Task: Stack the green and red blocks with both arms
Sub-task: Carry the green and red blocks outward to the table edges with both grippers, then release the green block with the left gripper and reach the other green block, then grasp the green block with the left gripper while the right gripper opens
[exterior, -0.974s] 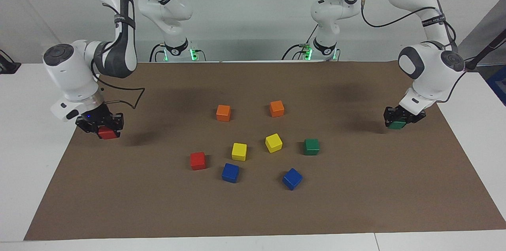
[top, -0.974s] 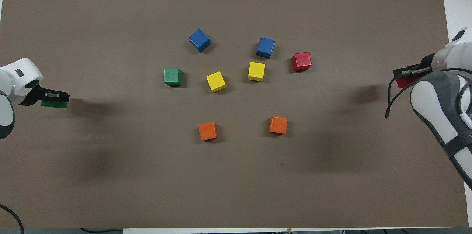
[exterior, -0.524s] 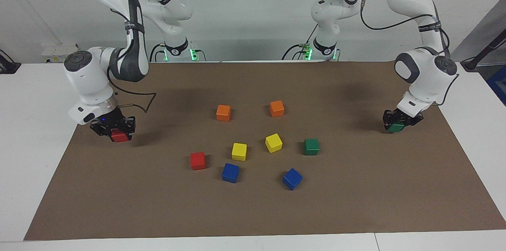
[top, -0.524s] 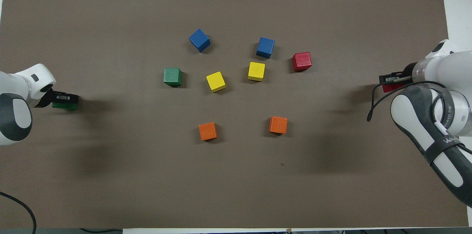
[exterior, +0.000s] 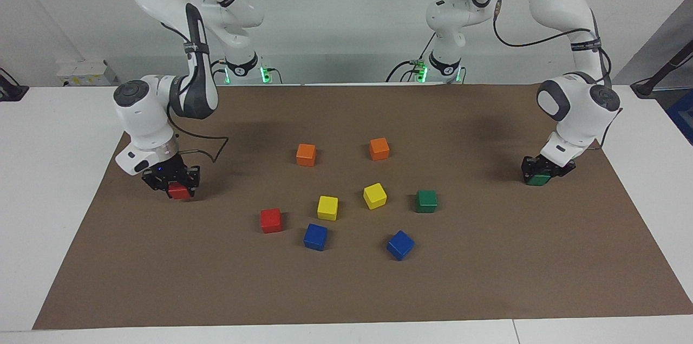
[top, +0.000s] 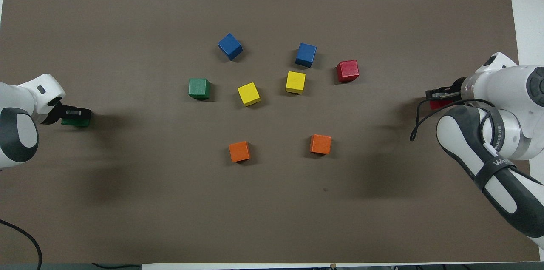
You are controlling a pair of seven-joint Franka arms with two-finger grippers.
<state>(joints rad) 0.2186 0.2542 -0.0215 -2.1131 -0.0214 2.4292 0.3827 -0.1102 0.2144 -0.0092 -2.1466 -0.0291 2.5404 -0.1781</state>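
Green blocks: 2; red blocks: 2

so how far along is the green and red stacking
Nothing is stacked yet. In hand: the left gripper is shut on a green block, the right gripper on a red block, each low over its own end of the mat. Left: set them down on the mat, then stack the loose green block and loose red block on them.

Brown mat: matt, paper-like, smooth, no glare. Table around it: white, smooth, faint sheen. Cubes, e.g. free red cube and free green cube: matt painted finish, looks like wood. Arm shells: glossy white plastic with dark grey matt caps; black rubbery cables.
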